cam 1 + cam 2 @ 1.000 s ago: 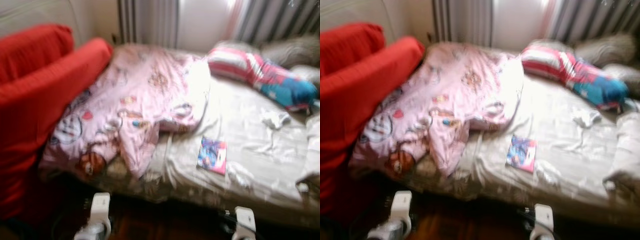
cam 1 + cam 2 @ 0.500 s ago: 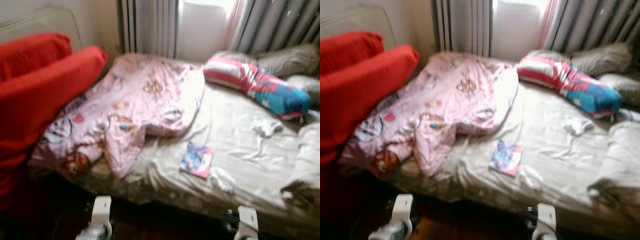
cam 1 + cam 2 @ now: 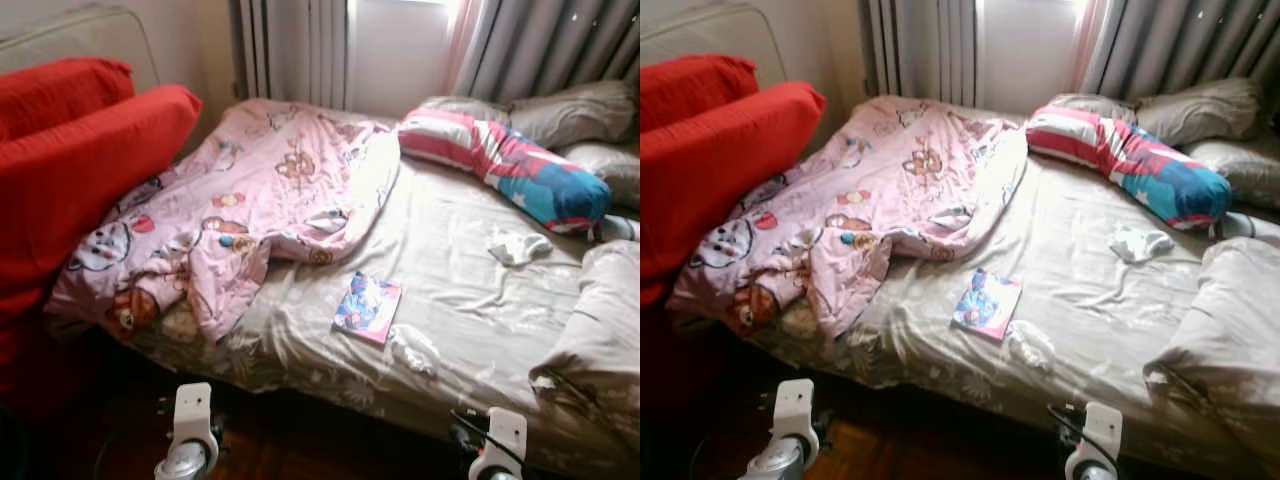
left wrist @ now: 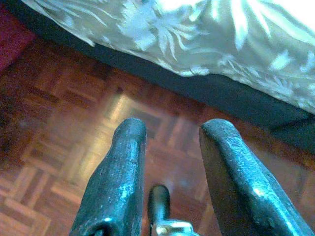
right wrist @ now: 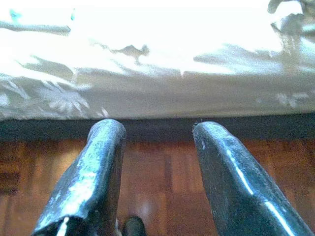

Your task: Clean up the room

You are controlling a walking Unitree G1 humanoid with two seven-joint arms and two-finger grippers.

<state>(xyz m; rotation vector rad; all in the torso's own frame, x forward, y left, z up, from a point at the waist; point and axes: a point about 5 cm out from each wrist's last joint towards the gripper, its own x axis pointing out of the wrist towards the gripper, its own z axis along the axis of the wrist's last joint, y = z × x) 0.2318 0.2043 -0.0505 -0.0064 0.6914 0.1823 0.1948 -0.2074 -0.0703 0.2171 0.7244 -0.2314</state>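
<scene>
You face the bed [image 3: 470,260] | book [image 3: 367,307] lies flat on its sheet near the front edge, just beside the pink blanket [image 3: 250,210] | left claw [image 4: 170,132] fingers apart over parquet floor [image 4: 59,147] | right claw [image 5: 157,130] fingers apart, empty

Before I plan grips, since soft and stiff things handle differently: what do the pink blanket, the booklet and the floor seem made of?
Pink blanket: soft printed fabric, matte, rumpled in folds.
Booklet: likely paper or thin card with a glossy printed cover, lying flat.
Floor: wood parquet, polished, small blocks reflecting light.
</scene>
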